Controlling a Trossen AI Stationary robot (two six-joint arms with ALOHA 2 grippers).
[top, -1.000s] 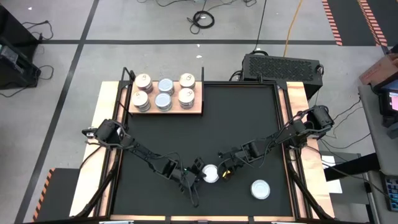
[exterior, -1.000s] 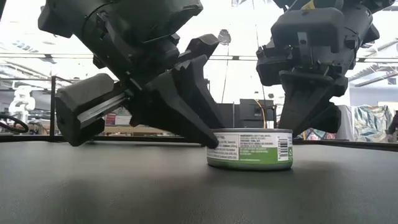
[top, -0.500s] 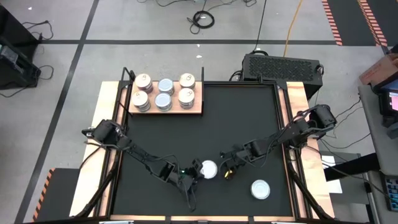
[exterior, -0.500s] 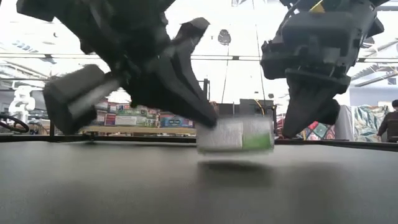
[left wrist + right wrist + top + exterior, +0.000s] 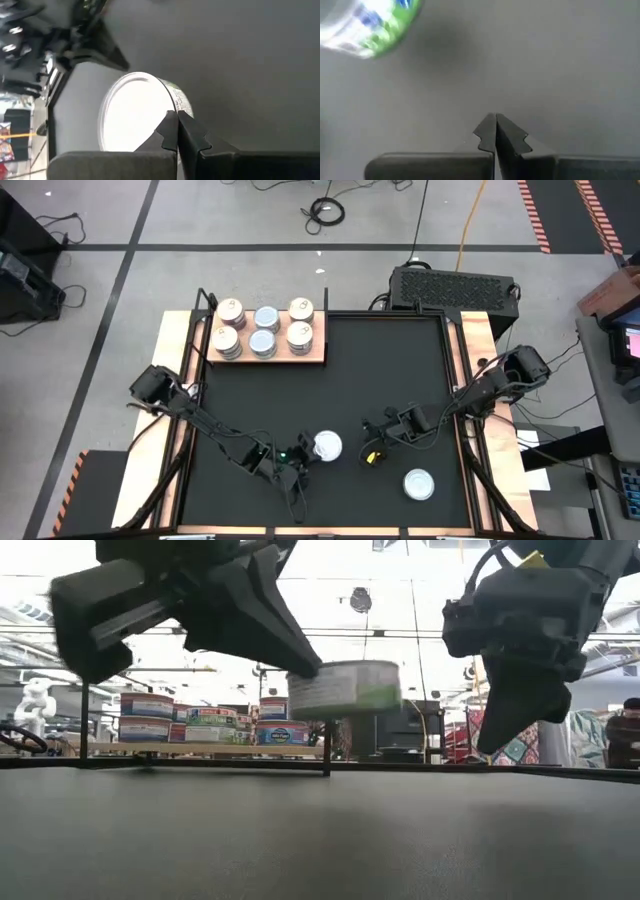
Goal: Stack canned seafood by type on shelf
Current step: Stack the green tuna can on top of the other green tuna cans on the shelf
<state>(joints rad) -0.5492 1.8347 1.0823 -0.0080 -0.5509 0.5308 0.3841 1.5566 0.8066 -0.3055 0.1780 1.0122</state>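
A short tin with a white lid and a green label [image 5: 326, 446] hangs above the black mat near its near edge, and my left gripper [image 5: 306, 452] is shut at the tin's left side. In the low view the tin [image 5: 345, 688] is clear of the mat. My right gripper [image 5: 372, 456] is shut just right of the tin and touches nothing. A second white-lidded tin [image 5: 418, 483] stands on the mat at the near right. Several tins [image 5: 264, 328] stand on the wooden shelf [image 5: 318, 354] at the far left. My left gripper has the tin by its rim [image 5: 169, 102], where the lid meets the labelled wall; the two fingertips [image 5: 170, 122] meet right at that edge. The fingers slant down from the table's left [image 5: 290, 652]. The tin hangs about level, lifted clear of the mat.
The shelf with its tins shows far back in the low view [image 5: 200, 747]. A black box [image 5: 455, 286] sits beyond the mat's far right corner. Bare black mat [image 5: 380, 380] lies between the grippers and the shelf.
My left gripper has shut at the tin's rim and risen, drawing back a little toward the table's left edge; the tin has come off the mat and moved up and left with it. My right gripper has backed off slightly toward the right edge and stayed shut.
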